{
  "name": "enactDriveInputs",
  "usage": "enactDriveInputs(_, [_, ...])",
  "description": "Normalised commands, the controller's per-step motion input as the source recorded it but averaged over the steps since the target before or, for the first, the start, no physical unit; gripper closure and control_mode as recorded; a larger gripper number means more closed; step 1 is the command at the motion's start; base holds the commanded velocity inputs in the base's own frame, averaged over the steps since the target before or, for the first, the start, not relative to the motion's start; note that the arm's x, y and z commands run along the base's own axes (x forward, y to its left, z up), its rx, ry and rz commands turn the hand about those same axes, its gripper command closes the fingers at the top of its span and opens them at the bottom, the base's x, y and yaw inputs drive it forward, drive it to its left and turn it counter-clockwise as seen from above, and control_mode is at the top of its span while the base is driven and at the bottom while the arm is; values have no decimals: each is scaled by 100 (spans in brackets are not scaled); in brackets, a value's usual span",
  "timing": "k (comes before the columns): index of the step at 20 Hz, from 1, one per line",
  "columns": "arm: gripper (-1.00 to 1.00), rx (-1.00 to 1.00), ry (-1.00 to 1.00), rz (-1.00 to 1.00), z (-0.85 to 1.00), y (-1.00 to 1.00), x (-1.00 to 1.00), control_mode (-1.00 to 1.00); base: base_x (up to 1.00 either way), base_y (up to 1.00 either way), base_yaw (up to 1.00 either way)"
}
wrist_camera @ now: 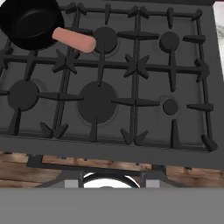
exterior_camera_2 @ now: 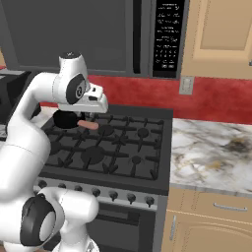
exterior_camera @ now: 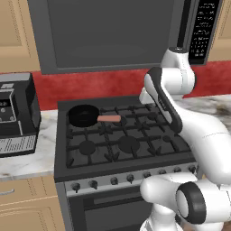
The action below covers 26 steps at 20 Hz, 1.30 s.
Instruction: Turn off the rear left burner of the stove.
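The stove (exterior_camera: 135, 159) is a wide dark-grey gas range with black grates; small dark knobs (exterior_camera: 93, 183) line its silver front strip. A round black skillet (exterior_camera: 83, 116) with a salmon-pink handle (exterior_camera: 109, 118) sits on the rear left grate and hides the rear left burner. My gripper (wrist_camera: 108, 183) hangs high above the cooktop, looking straight down, its two fingertips spread apart and empty, so it is open. In the hand view the skillet (wrist_camera: 30, 22) is at the top left and the large middle burner (wrist_camera: 97, 101) is below centre. My white hand (exterior_camera_2: 93, 104) hovers right of the skillet (exterior_camera_2: 66, 119).
A grey microwave (exterior_camera: 113, 31) with a button panel (exterior_camera_2: 167, 39) hangs close above the stove. A black countertop appliance (exterior_camera: 16, 117) stands on the left counter. Marble counter (exterior_camera_2: 211, 152) lies to the right. My forearm (exterior_camera: 164, 101) crosses over the right-hand burners.
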Motion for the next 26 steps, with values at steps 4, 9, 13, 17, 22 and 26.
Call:
enactDriveInputs(4, [-100,0,0,1,0,0,-20,-100,0,0,0])
enactDriveInputs(9, [-100,-6,-1,6,-2,9,-46,-100,0,0,0])
enactDriveInputs(13, [-100,-14,-10,13,-6,46,-63,-100,0,0,0])
enactDriveInputs(17, [-100,-17,-19,14,-17,65,-74,-100,0,0,0])
enactDriveInputs(22, [-100,-16,-11,11,-15,56,-60,-100,0,0,0])
enactDriveInputs(26, [-100,-7,-12,5,-10,30,-54,-100,0,0,0])
